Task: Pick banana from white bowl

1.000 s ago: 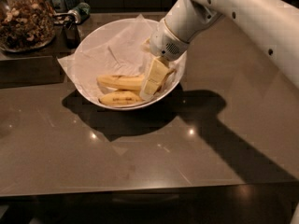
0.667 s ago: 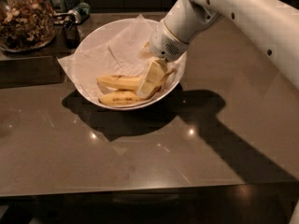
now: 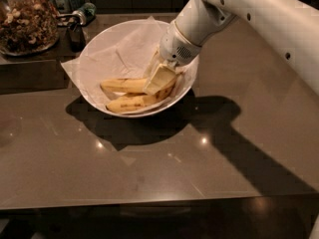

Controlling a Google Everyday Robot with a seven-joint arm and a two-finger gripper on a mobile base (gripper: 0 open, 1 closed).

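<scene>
The white bowl, lined with crinkled white paper, stands at the back middle of the brown table. Two bananas lie in it. The banana is the straighter, smooth one, lying further back. A shorter curved banana with dark speckles lies in front of it. My gripper reaches down into the bowl from the upper right and sits over the right end of the banana, hiding that end. The white arm runs off to the upper right.
A glass jar of nuts stands at the back left. A small dark object and a greenish item stand beside it, behind the bowl. The table's front edge runs across the bottom.
My gripper has moved a little lower and to the left inside the bowl, closer onto the bananas. The bowl has not visibly shifted, but the back banana has slid slightly left.
</scene>
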